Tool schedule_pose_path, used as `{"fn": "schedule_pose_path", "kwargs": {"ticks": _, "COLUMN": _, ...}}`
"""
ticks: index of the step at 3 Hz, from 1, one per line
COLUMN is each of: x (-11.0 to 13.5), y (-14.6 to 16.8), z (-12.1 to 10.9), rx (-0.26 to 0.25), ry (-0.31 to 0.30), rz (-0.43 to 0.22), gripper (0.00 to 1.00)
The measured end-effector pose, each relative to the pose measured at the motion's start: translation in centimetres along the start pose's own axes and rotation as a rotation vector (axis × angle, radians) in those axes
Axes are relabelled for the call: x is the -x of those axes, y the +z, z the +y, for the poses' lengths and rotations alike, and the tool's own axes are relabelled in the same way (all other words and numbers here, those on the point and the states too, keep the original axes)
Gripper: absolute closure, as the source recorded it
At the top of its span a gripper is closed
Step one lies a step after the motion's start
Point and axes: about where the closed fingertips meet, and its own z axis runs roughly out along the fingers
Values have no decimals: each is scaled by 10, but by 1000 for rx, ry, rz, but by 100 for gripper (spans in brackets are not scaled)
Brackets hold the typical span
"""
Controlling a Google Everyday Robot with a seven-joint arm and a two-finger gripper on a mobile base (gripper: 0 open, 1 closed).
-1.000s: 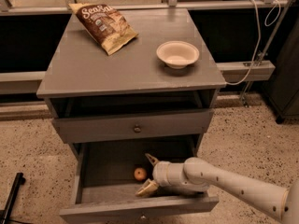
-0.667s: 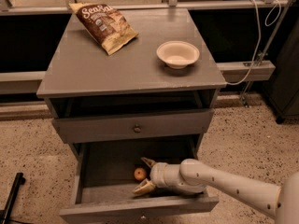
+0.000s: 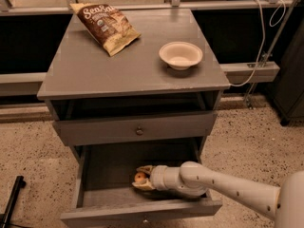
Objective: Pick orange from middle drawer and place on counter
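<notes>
The pale gripper (image 3: pixel 137 177) is lying in the wide grey wooden middle drawer (image 3: pixel 97 175), jaws parted, straddling the small round orange (image 3: pixel 140 176) at nine o'clock from its wrist.

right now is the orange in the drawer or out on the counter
In: the orange sits inside the pulled-out middle drawer, at the tip of the hand reaching in, well below the counter.

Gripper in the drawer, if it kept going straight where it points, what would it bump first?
The gripper points left in the picture, inside the middle drawer. The orange sits at its tip, so it would probably meet that first, then the drawer's side wall.
</notes>
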Motion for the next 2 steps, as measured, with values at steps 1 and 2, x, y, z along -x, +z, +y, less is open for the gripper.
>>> {"fn": "schedule_pose_path", "kwargs": {"ticks": 1, "x": 19, "y": -7, "z": 0, "rx": 17, "ry": -29, "rz": -48, "gripper": 94}}
{"fn": "schedule_pose_path", "kwargs": {"ticks": 2, "x": 94, "y": -66, "z": -31, "rx": -18, "ry": -136, "rz": -173, "gripper": 100}}
